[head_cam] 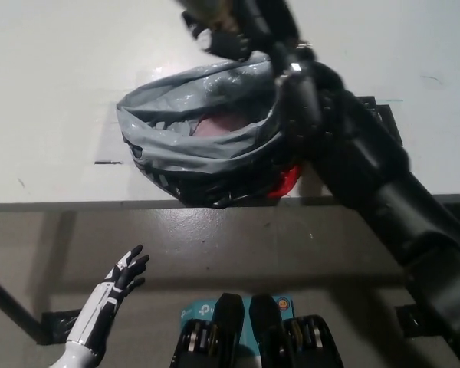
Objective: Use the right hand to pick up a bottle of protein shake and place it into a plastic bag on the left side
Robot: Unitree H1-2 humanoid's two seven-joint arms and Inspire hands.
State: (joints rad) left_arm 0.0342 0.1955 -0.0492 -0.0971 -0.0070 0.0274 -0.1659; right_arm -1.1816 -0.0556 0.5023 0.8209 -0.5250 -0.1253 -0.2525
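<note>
My black right hand (pixel 234 31) is shut on the tan protein shake bottle (pixel 207 11), held high at the picture's top edge, above the far rim of the grey plastic bag (pixel 176 138). Most of the bottle is cut off by the frame and blurred. The right arm (pixel 345 146) stretches diagonally over the bag's right side and hides it. The bag stands open on the white table (pixel 54 92), with something reddish inside. My white left hand (pixel 123 276) rests open at the lower left, below the table's front edge.
A black square mat (pixel 383 115) lies on the table to the right of the bag, mostly covered by my arm. A red object (pixel 286 182) shows at the bag's lower right. The table's front edge runs across the picture's middle.
</note>
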